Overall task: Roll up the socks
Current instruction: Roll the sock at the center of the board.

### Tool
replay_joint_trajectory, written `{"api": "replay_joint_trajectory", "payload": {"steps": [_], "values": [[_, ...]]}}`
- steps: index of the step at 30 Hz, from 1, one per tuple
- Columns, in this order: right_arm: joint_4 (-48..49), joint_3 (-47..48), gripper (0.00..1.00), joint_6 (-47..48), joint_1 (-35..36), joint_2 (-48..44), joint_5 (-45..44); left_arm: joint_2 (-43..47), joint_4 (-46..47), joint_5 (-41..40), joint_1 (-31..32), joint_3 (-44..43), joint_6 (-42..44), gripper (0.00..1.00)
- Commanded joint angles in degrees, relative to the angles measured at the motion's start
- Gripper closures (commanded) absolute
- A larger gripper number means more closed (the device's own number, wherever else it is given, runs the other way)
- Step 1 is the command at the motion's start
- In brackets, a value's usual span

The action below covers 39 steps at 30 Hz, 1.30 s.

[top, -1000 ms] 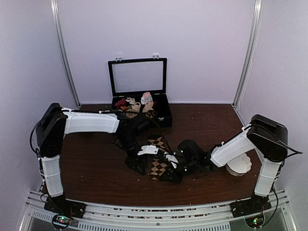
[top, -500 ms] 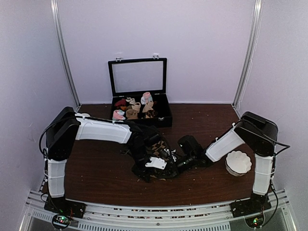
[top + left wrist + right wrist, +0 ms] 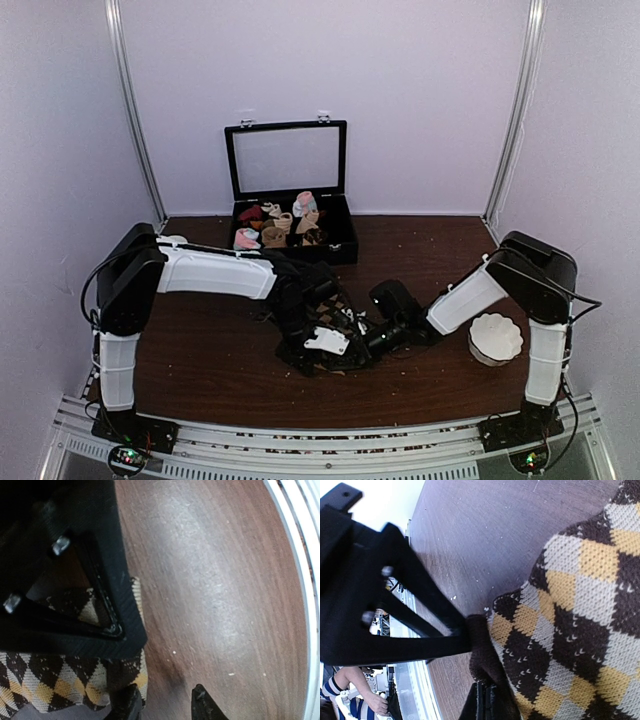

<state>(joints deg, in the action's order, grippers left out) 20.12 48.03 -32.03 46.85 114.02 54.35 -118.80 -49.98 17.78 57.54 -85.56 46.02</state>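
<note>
The socks point(image 3: 330, 303), dark brown with tan and grey argyle diamonds, lie bunched at the table's middle between the two arms. In the right wrist view the socks point(image 3: 580, 615) fill the right side. My right gripper point(image 3: 485, 702) is shut on their plain brown end. From above, the right gripper point(image 3: 358, 340) sits at the socks' near right edge. My left gripper point(image 3: 165, 707) stands open with bare table between its fingertips. Its left finger point(image 3: 125, 705) rests at the edge of the socks point(image 3: 60, 680). From above, the left gripper point(image 3: 322, 343) is at their near edge, close to the right one.
An open black case point(image 3: 340, 240) holding several small sock rolls point(image 3: 275, 225) stands at the back. A white scalloped bowl point(image 3: 497, 337) sits by the right arm. The metal rail point(image 3: 300, 580) runs along the table's near edge.
The left arm has swung forward and in over the socks, and its jaws have narrowed. The right arm has pulled left, uncovering the bowl. The socks are more bunched.
</note>
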Motion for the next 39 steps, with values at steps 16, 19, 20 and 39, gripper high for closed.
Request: {"api": "replay_joint_trajectory", "payload": {"steps": [16, 19, 20, 39], "values": [[-8.55, -1.26, 1.0, -3.6, -0.24, 5.07, -3.48, -0.09, 6.01, -1.88, 0.03, -0.5, 0.83, 0.62], [-8.17, -1.35, 1.0, -3.74, -0.26, 4.97, -3.29, -0.3, 5.96, -2.22, 0.03, 0.86, 0.99, 0.64], [-8.21, -1.3, 1.0, -3.78, -0.21, 5.06, -3.28, -0.26, 5.9, -2.1, 0.03, 1.36, 0.96, 0.64], [-1.25, -3.67, 1.0, -9.03, -0.32, 4.76, -1.8, -0.07, 10.15, -4.38, 0.03, 4.27, -2.43, 0.83]]}}
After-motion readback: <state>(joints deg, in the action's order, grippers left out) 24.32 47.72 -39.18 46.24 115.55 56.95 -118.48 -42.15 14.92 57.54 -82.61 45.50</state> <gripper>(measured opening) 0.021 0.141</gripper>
